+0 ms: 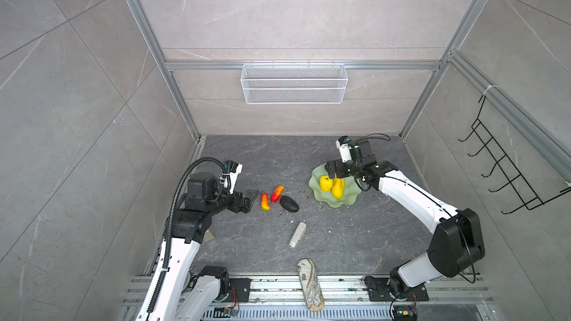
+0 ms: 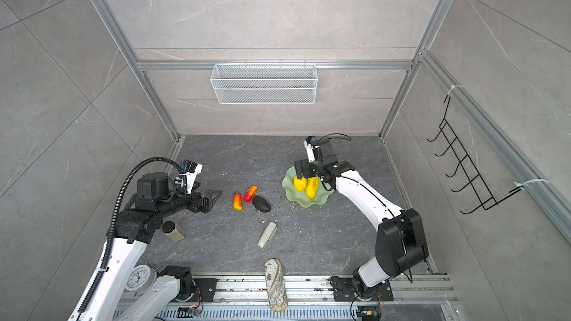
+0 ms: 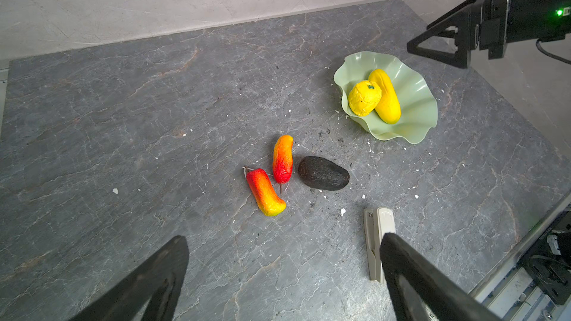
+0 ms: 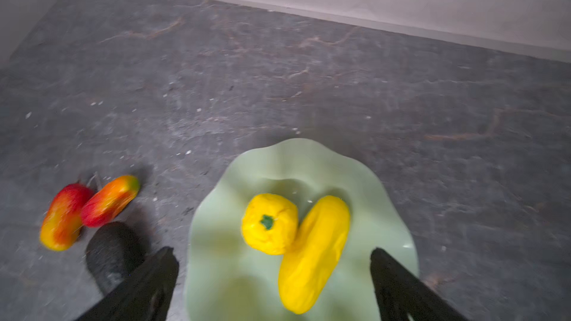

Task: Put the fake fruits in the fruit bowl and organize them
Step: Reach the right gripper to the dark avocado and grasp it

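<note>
Risk on the left: knocking one glossy red-to-yellow elongated fake fruit (image 3: 265,192) into its twin (image 3: 282,159) or the blackish oval fake fruit (image 3: 323,173) by closing on a piece packed this close among the others. All three loose on the grey stone desk (image 3: 123,118), well left of the pale mint-green wavy-rimmed fruit bowl (image 3: 411,137). Also possible: snagging the small silver-white oblong device (image 3: 378,220), left of the bowl and nearer the arm bases, on a careless sweep.

Risk at the bowl: shoving or tipping so shallow a dish by clipping its raised rim when pulling away, or nudging the round yellow fake fruit with a green top (image 4: 269,223) over the low edge.

For the left jaws: spread wide, empty, high over the desk far left of the bowl, aimed at the three loose pieces but short of them, no contact.

For the right jaws: fully apart, gripping nothing, poised above the bowl's middle. Below and between the fingers, clear of both: the round yellow piece and the long yellow oval fake fruit (image 4: 313,254), touching each other inside the bowl. Judged: two of five placed, three to fetch.
</note>
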`<move>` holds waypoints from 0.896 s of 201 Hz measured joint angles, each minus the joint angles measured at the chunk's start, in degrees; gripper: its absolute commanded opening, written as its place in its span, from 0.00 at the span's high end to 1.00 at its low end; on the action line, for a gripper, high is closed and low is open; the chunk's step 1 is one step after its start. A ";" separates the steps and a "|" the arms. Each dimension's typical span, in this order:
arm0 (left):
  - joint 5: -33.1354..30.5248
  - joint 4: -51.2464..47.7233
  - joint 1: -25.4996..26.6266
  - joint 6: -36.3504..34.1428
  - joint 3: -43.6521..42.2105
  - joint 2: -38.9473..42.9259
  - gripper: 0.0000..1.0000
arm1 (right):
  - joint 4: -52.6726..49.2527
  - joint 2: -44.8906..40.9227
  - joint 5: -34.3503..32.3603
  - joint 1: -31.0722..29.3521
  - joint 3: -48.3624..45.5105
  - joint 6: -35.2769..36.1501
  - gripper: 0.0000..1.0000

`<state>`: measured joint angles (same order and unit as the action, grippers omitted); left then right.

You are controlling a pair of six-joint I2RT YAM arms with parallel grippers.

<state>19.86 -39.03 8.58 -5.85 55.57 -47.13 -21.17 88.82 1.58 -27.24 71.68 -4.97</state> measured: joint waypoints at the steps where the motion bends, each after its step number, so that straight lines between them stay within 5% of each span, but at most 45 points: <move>1: 0.00 0.00 0.00 0.00 0.00 -0.02 0.00 | 0.00 0.02 0.02 -0.22 0.02 0.11 0.00; 63: 0.00 0.00 0.00 0.00 0.00 -0.07 0.00 | 0.26 6.84 2.34 -12.81 3.63 2.27 0.00; 180: 0.02 0.00 -0.26 0.00 0.00 -0.04 0.00 | 0.50 22.64 3.02 -16.68 9.18 1.57 0.07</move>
<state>19.88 -39.03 8.32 -5.85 55.57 -47.18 -20.67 111.46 4.60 -43.92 80.86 -3.40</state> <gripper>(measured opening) 0.999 0.937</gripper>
